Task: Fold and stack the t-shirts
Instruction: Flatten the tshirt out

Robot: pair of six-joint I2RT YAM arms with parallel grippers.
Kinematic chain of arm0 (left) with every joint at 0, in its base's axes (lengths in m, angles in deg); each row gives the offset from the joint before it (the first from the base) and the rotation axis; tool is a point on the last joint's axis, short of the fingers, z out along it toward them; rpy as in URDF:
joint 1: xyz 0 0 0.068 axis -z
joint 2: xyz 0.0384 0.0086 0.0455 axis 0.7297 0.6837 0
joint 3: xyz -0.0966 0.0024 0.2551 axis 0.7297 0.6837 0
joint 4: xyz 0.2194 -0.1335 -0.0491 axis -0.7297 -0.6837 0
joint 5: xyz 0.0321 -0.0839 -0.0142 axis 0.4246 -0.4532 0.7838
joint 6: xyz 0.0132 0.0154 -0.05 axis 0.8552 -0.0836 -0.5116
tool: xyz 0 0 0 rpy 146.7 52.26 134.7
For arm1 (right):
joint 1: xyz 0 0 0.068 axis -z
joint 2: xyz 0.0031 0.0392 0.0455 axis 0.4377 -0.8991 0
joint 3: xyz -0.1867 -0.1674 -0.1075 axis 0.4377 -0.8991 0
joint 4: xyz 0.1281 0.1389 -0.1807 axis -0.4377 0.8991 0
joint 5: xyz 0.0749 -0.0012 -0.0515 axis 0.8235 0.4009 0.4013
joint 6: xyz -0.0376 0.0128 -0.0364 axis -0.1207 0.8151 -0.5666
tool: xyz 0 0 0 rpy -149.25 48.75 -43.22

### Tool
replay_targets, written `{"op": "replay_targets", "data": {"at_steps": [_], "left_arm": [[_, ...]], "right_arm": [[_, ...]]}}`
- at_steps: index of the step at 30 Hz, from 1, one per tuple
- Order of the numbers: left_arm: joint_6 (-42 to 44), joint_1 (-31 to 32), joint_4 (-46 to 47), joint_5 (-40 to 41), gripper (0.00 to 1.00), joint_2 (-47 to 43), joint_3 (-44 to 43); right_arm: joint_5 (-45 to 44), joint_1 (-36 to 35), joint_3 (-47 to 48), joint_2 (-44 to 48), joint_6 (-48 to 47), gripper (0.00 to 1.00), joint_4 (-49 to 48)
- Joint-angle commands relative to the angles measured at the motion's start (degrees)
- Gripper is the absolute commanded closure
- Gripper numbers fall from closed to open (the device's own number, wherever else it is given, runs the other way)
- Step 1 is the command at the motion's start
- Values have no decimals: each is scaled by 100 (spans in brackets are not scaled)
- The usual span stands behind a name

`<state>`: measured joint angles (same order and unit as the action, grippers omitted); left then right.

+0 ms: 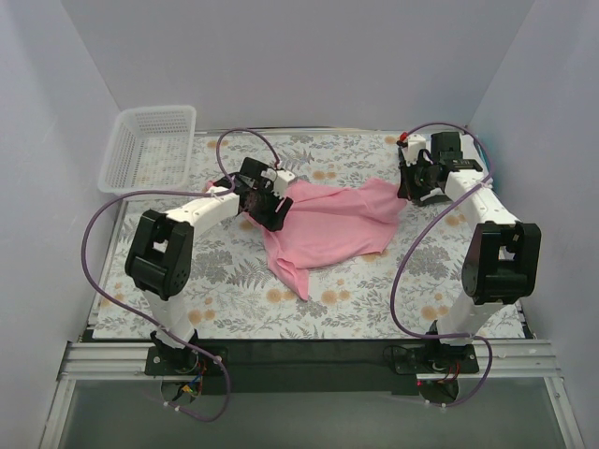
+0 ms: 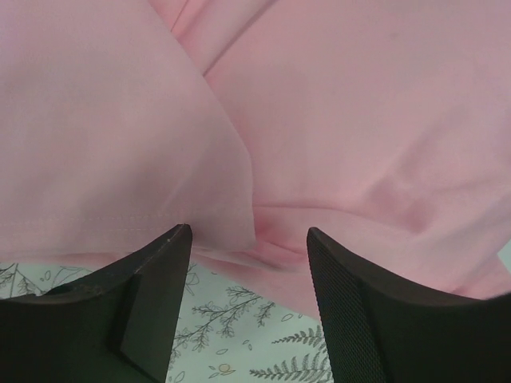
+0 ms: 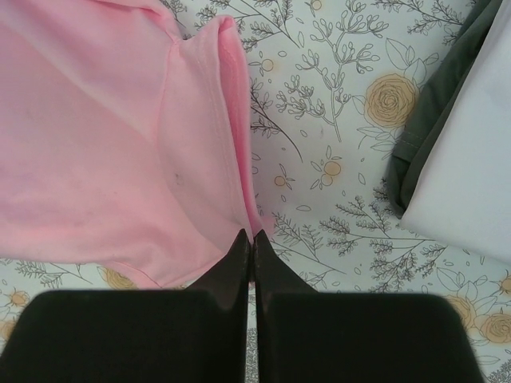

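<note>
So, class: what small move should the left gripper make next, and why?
Probably close the left gripper on the pink t-shirt: it stands open with a cloth fold between its fingertips, while the shut right gripper seems to pinch another edge.

We count one pink t-shirt (image 1: 332, 224) and one folded white shirt (image 3: 467, 167) with a dark edge; whether more lie beneath it we cannot tell. We find one mesh basket (image 1: 150, 145) at the far left corner and one floral tablecloth (image 1: 356, 299). From the near edge we count two arms, two purple cables and two grippers: left gripper (image 2: 249, 235), right gripper (image 3: 252, 239).
</note>
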<state>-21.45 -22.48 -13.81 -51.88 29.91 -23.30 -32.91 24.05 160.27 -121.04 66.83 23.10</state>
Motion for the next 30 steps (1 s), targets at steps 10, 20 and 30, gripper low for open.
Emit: {"op": "replay_targets", "data": {"at_steps": [10, 20, 30], "left_arm": [[293, 128, 601, 1057, 100, -413, 13], [-270, -530, 435, 566, 100, -861, -662], [-657, -1506, -127, 556, 100, -2293, -1692]], "right_arm": [[64, -20, -147, 358, -28, 99, -82], [-191, -11, 107, 692, -160, 99, 15], [-955, 112, 854, 1859, -678, 99, 67]]}}
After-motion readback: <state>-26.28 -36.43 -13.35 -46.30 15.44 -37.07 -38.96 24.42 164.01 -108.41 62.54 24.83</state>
